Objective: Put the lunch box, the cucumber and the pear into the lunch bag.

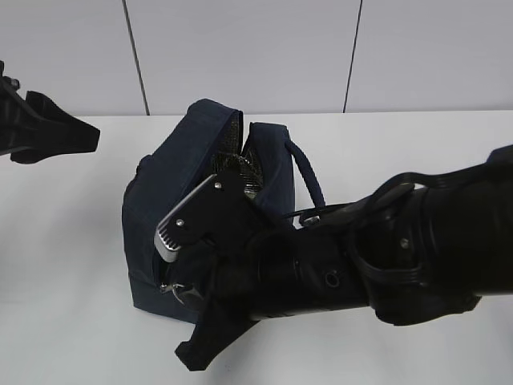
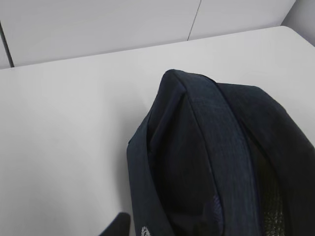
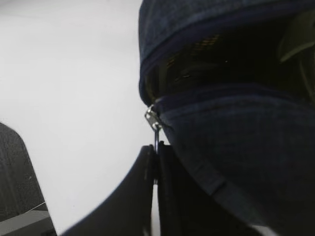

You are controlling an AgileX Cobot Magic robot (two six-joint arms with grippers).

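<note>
On the left of the exterior view the left arm hangs above the white worktop [image 1: 72,241], well apart from the lunch bag [image 1: 160,200]; the left pincer stands partly open. It seems parked there to keep out of the way. In the middle, the lunch bag sits with its top partly open. To the right, the right arm reaches across the bag's front, and the right pincer [image 3: 156,162] is closed on the metal pull hanging from the zipper slider [image 3: 152,118], probably so the zipper can be drawn along its track. The exterior view shows the bag whole, with its loop handle [image 1: 309,180], but the arm hides the grip; only the right wrist view reveals the pull pinched between the fingers and the dark gap above. The left wrist view merely adds the bag's far end. Lunch box, cucumber and pear appear nowhere; they may already be inside.
</note>
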